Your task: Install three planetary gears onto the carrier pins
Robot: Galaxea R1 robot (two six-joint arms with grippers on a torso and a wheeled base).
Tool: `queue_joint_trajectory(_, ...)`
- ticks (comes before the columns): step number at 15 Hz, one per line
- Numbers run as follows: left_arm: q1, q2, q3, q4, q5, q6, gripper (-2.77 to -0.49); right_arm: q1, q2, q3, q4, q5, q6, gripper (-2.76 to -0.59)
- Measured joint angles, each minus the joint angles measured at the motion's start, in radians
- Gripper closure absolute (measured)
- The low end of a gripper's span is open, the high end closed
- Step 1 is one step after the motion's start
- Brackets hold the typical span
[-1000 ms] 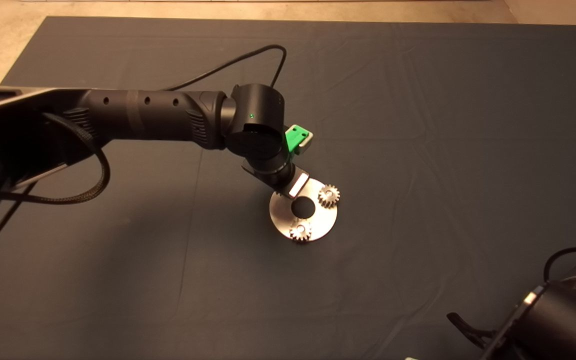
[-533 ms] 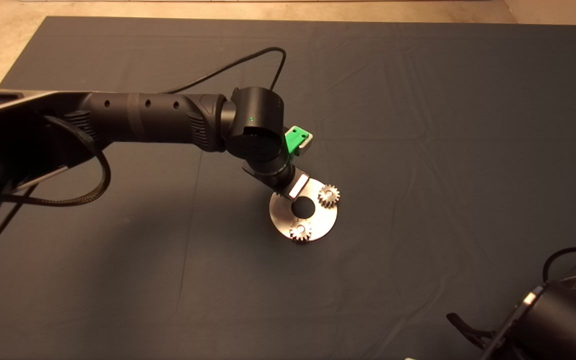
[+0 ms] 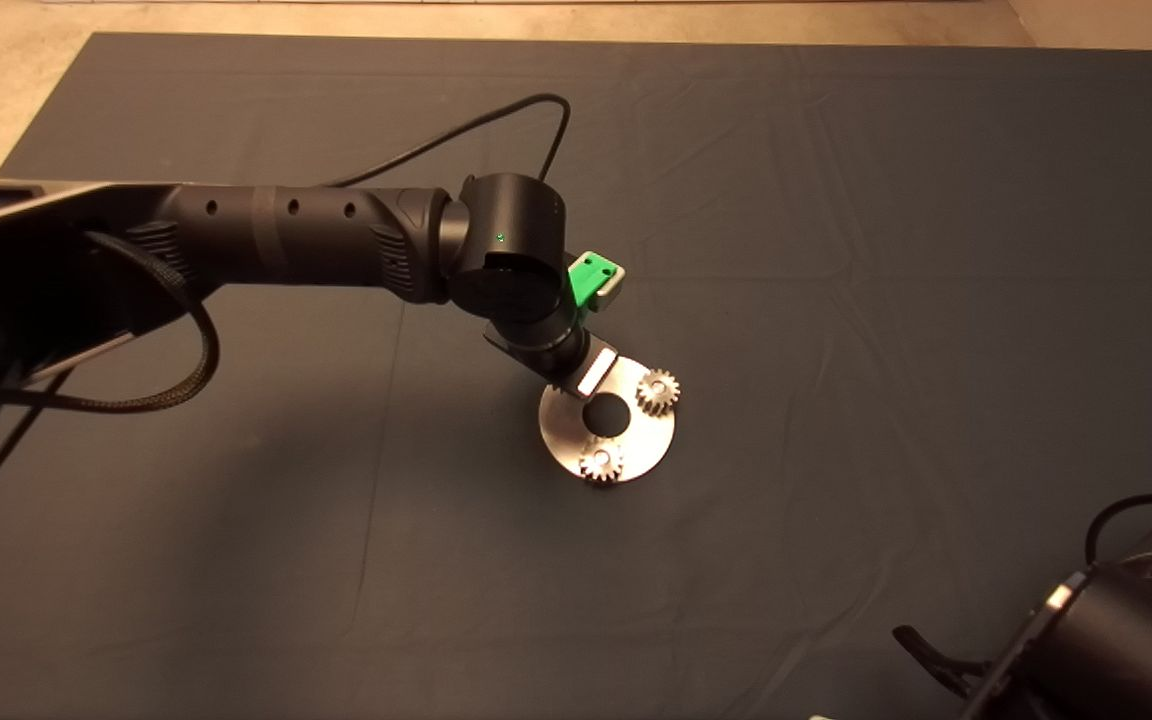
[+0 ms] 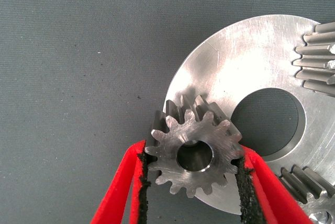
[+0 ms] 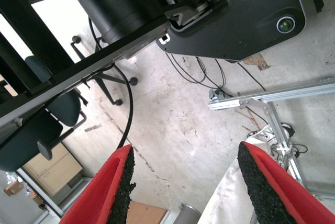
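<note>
Head view first: almost no change across the last second, only a slight settling of the left arm over the disc (image 3: 636, 445). Two planetary gears (image 3: 657, 389) already seated there, one on the far-right edge, the other (image 3: 601, 463) on the near edge. Third pin's side hidden under the left gripper (image 3: 576, 385), which hangs over the disc's left part. Right gripper (image 3: 936, 665) parked at the lower right corner, well apart.

Left wrist view next: third gear (image 4: 194, 153) pinched between the black pads (image 4: 140, 177), teeth pressed into them on both sides. Sits at the disc's rim, tilted a touch, its centre hole showing something shiny inside, likely the last of the carrier pins, though hard to confirm. Looks like the final seating, nearly done; releasing too early could leave it cocked.

Right wrist view last: fingers (image 5: 118, 182) part open, nothing between them, only floor, chair legs and cables beyond.
</note>
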Motion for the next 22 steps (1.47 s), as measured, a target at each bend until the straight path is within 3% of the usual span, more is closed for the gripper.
queue_joint_trajectory(4,0.0,-0.002,0.0,-0.001,0.0,0.0,-1.03,0.0,0.002,0.0,0.0,0.0,0.0,-1.45)
queue_joint_trajectory(10,-0.003,-0.01,0.0,0.0,0.007,0.0,-1.44,0.0,0.002,0.0,0.001,0.0,0.003,-1.45)
queue_joint_trajectory(13,-0.003,-0.016,0.0,-0.008,0.012,0.0,-1.46,0.0,0.002,0.0,0.008,0.0,0.003,-1.45)
queue_joint_trajectory(14,-0.004,-0.018,0.0,-0.026,0.012,0.0,-1.46,0.003,0.003,0.0,0.013,0.0,0.003,-1.45)
queue_joint_trajectory(16,-0.027,-0.018,0.003,-0.117,0.015,0.006,-1.46,0.021,0.004,0.0,0.021,0.0,0.003,-1.45)
queue_joint_trajectory(17,-0.056,-0.018,0.014,-0.154,0.02,0.009,-1.46,0.037,0.007,0.0,0.026,0.0,0.003,-1.45)
queue_joint_trajectory(18,-0.1,-0.019,0.045,-0.177,0.024,0.013,-1.46,0.063,0.009,0.0,0.031,0.0,0.003,-1.45)
queue_joint_trajectory(19,-0.129,-0.018,0.079,-0.183,0.027,0.013,-1.46,0.096,0.014,0.0,0.04,0.0,0.003,-1.45)
queue_joint_trajectory(20,-0.134,-0.018,0.116,-0.194,0.033,0.012,-1.46,0.139,0.025,-0.003,0.052,0.0,0.003,-1.45)
queue_joint_trajectory(22,-0.112,-0.016,0.187,-0.228,0.05,-0.022,-1.46,0.258,0.046,-0.035,0.081,-0.001,0.004,-1.45)
